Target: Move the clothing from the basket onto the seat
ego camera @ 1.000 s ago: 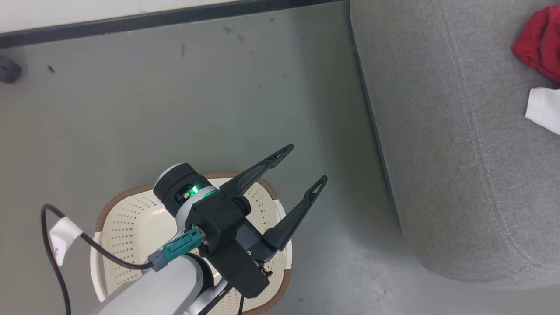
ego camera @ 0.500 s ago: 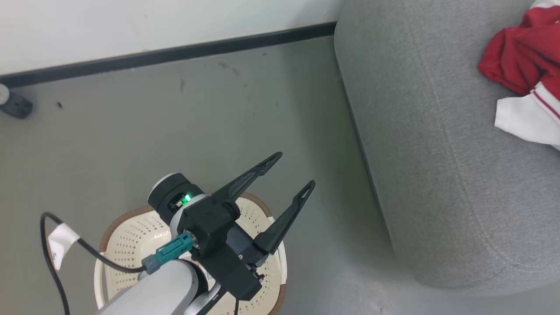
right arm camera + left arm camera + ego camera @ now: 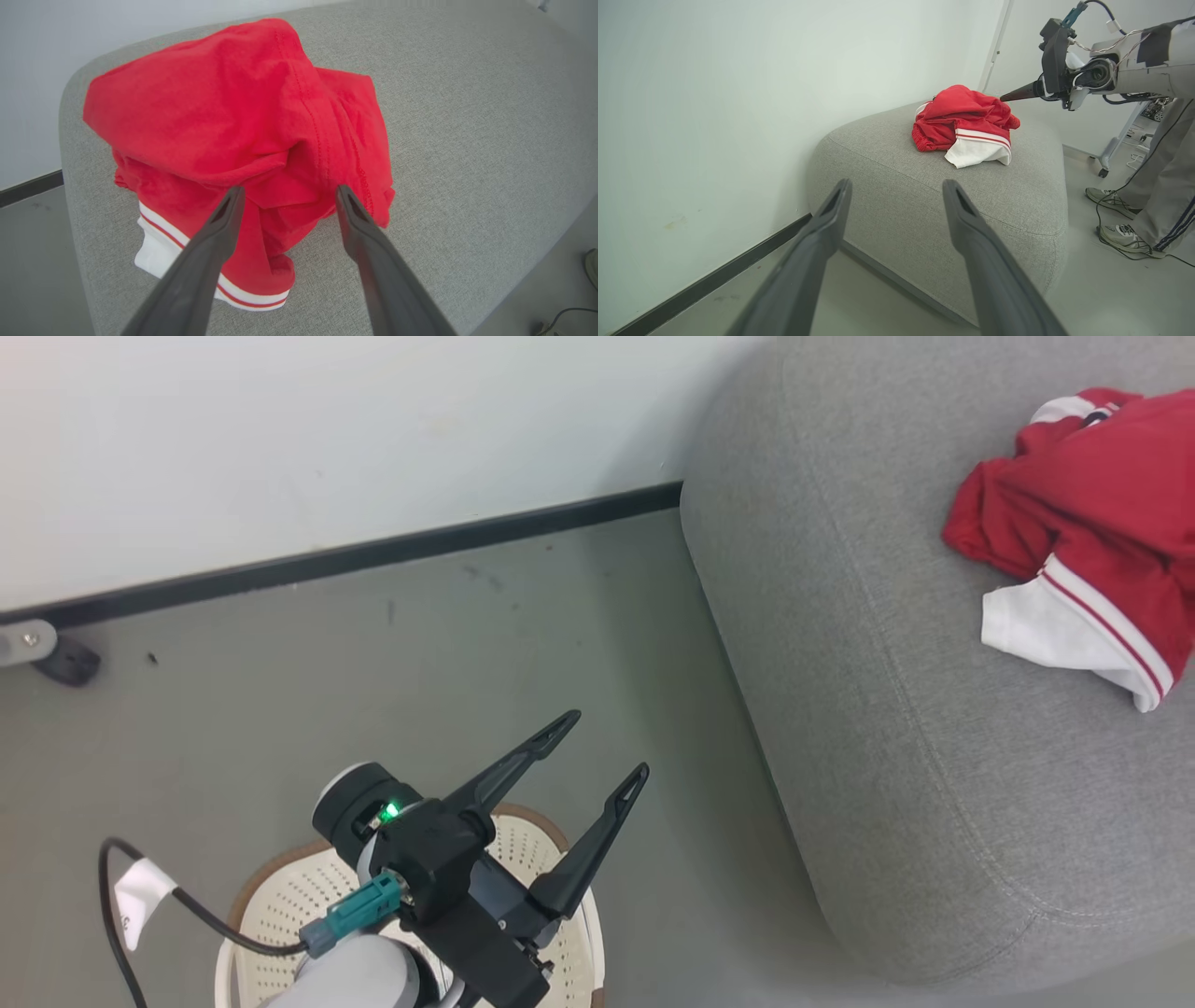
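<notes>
The clothing [image 3: 1074, 513], a red bundle with a white red-striped piece, lies on the grey seat [image 3: 887, 728] at the upper right. My right gripper [image 3: 289, 190] is open just above the clothing [image 3: 233, 107], a finger on either side of a red fold, gripping nothing. From the left wrist, the right gripper [image 3: 1020, 94] points at the pile [image 3: 966, 121] from the right. My left gripper [image 3: 607, 744] is open and empty above the cream basket [image 3: 280, 905], whose visible inside is bare; the arm hides much of it.
A white wall with a black baseboard [image 3: 373, 555] runs behind the grey floor. A caster [image 3: 56, 658] sits at the far left. A person's legs and shoes [image 3: 1153, 196] stand beyond the seat [image 3: 924, 186], beside a cable and a stand.
The whole head picture has shifted, so the camera has moved: more wall and more of the clothing show. The left gripper stays open over the basket. The right gripper's jaws have opened.
</notes>
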